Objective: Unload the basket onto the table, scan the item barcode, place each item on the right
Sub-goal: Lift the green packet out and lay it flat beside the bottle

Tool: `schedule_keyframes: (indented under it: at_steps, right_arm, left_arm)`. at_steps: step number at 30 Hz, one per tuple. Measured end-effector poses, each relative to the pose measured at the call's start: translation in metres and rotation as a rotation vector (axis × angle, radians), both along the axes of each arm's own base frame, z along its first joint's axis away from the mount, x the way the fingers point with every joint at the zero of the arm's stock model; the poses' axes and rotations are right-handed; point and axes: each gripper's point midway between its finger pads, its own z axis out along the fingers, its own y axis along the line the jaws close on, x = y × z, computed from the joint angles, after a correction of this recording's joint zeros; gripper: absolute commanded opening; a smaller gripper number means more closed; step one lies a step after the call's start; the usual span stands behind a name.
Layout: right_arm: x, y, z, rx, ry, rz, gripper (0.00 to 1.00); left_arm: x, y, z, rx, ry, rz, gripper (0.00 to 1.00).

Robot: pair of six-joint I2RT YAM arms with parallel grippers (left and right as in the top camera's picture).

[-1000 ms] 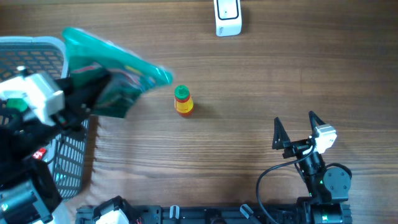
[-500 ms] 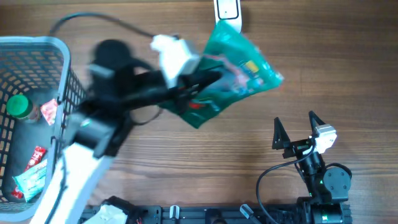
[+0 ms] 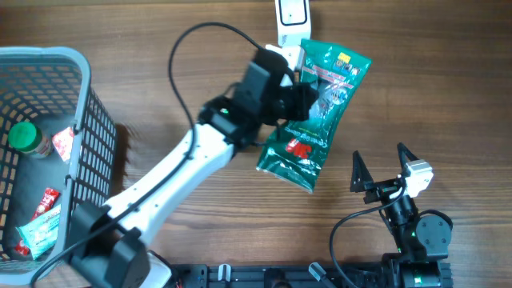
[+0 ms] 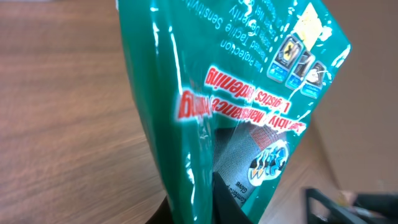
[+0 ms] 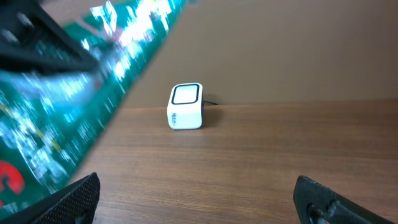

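**Left arm.** The left tool (image 3: 302,90) was pressed together on the glossy green plastic pouch (image 3: 318,112), pinching it at its upper half. The pouch was lifted clear of the wooden desk (image 3: 448,88) and hung aslant. Its top corner was just beside the small white box-shaped scanner (image 3: 293,22) at the far edge. In my judgement, this hold was chosen to leave most of the printed face free to be turned toward the scanner's window.

**Barcode.** None could be found in any view. The left wrist view showed only lettering and small icons on the pouch (image 4: 236,93). The right wrist view showed the pouch (image 5: 81,106) blurred, to the left of the scanner (image 5: 185,115). Whether the code faced the window could not be told.

**Right arm.** The right tool (image 3: 379,154) stood spread wide and empty near the desk's front edge, apart from the pouch. It was probably kept there to stay out of the way.

**Other.** The grey plastic mesh basket (image 3: 80,120) at the left held a green-capped bottle (image 3: 22,138) and some small packets.

**Assessment.** The pouch had been brought to the scanner, but no scan was confirmed. It may need turning.
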Motion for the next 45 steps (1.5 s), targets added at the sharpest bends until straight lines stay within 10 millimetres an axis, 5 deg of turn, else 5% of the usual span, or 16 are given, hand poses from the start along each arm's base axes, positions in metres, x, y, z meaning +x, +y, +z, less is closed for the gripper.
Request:
schedule_keyframes:
  at_steps: [4, 12, 16, 20, 26, 36, 42, 45]
  right_arm:
    - [0.000, 0.000, 0.000, 0.000, 0.000, 0.000, 1.00]
    - [0.000, 0.000, 0.000, 0.000, 0.000, 0.000, 1.00]
    - [0.000, 0.000, 0.000, 0.000, 0.000, 0.000, 1.00]
    - [0.000, 0.000, 0.000, 0.000, 0.000, 0.000, 1.00]
    - [0.000, 0.000, 0.000, 0.000, 0.000, 0.000, 1.00]
    - [0.000, 0.000, 0.000, 0.000, 0.000, 0.000, 1.00]
    - [0.000, 0.000, 0.000, 0.000, 0.000, 0.000, 1.00]
    - [0.000, 0.000, 0.000, 0.000, 0.000, 0.000, 1.00]
  left_arm:
    - [-0.002, -0.007, -0.040, 0.117, 0.042, 0.090, 0.04]
    - [0.004, 0.015, -0.116, 0.377, 0.082, 0.269, 0.04]
    - [0.003, 0.018, -0.140, 0.408, 0.135, 0.307, 0.13]
    - [0.001, 0.017, -0.143, 0.400, 0.156, 0.304, 0.13]
    - [-0.011, 0.023, -0.151, 0.431, 0.216, 0.296, 0.44]
    - [-0.013, 0.024, -0.150, 0.437, 0.217, 0.292, 0.45]
    - [-0.012, 0.023, -0.119, 0.407, 0.149, 0.258, 0.45]
    - [-0.010, 0.021, -0.089, 0.378, 0.069, 0.217, 0.64]
